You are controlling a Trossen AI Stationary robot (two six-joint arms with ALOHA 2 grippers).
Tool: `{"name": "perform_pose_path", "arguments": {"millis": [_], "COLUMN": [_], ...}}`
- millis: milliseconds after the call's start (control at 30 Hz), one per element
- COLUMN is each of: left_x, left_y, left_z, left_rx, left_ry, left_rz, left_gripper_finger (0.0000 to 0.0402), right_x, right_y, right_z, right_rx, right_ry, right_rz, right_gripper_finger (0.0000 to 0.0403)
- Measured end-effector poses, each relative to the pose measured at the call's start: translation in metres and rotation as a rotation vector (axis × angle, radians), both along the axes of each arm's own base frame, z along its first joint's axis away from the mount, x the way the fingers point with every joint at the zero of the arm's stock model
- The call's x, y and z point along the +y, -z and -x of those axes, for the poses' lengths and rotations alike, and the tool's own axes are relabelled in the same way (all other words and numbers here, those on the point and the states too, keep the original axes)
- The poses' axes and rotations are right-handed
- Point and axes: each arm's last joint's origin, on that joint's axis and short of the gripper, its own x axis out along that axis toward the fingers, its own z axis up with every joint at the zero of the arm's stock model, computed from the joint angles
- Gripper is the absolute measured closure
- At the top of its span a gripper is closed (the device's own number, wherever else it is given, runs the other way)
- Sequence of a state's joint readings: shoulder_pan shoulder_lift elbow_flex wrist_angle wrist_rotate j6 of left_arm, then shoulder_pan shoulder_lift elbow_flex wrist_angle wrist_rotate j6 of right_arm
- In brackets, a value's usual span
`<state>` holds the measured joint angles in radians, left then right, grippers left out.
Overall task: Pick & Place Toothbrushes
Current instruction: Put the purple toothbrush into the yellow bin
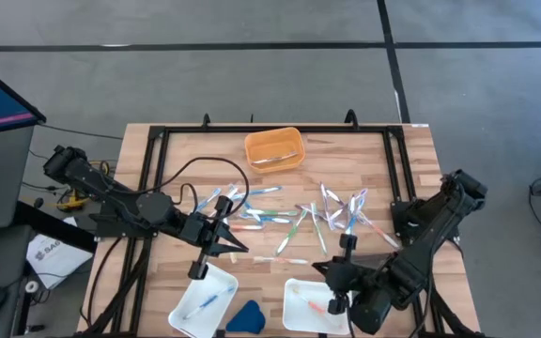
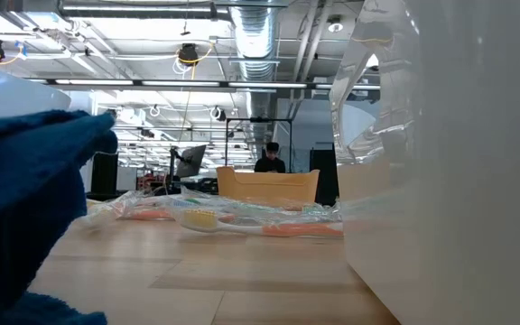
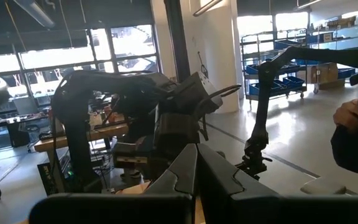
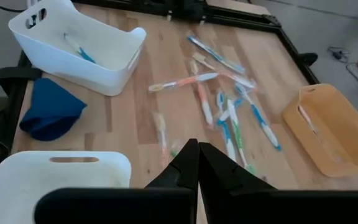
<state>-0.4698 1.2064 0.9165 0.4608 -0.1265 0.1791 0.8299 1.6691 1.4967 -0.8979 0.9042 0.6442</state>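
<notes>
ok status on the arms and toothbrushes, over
Left gripper and right gripper both shut, empty, above the white trays. Thin coloured plastic toothbrushes mostly scattered mid-table. Nothing blocking.

The table holds three trays: two white trays, one [image 1: 202, 299] on the left and one [image 1: 314, 307] on the right along the near edge, and one orange tray [image 1: 273, 148] at the far edge. One dark-blue wedge-shaped object [image 1: 246, 316] lies between the white trays. The toothbrushes [image 1: 294, 218] scattered over the middle of the table number roughly two dozen, overlapping too much for an exact count. One blue toothbrush [image 1: 206, 303] lies in the left white tray, one orange toothbrush [image 1: 311, 302] in the right white tray, and at least one pale toothbrush [image 1: 272, 159] in the orange tray. Two arms reach over the table, each with one gripper: the left gripper [image 1: 198, 268] and the right gripper [image 1: 337, 303].
</notes>
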Motion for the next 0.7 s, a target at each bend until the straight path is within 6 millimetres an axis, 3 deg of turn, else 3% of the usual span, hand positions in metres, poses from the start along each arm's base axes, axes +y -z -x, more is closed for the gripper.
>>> {"name": "perform_pose_path", "arguments": {"millis": [200, 567, 700], "left_x": [0.0, 0.0, 0.0], "left_y": [0.0, 0.0, 0.0], "left_z": [0.0, 0.0, 0.0], "left_rx": [-0.002, -0.005, -0.006], "left_ry": [-0.001, -0.001, -0.001], "left_rz": [-0.006, -0.005, -0.005], "left_gripper_finger": [0.0396, 0.0396, 0.0396], "right_x": [-0.002, 0.005, 0.001], "right_y": [0.002, 0.03, 0.029], "right_z": [-0.003, -0.018, -0.022], "right_rx": [-0.001, 0.059, 0.071], "right_ry": [0.015, 0.036, 0.044], "right_rz": [0.014, 0.063, 0.019], "right_gripper_finger": [0.0403, 0.0403, 0.0403]}}
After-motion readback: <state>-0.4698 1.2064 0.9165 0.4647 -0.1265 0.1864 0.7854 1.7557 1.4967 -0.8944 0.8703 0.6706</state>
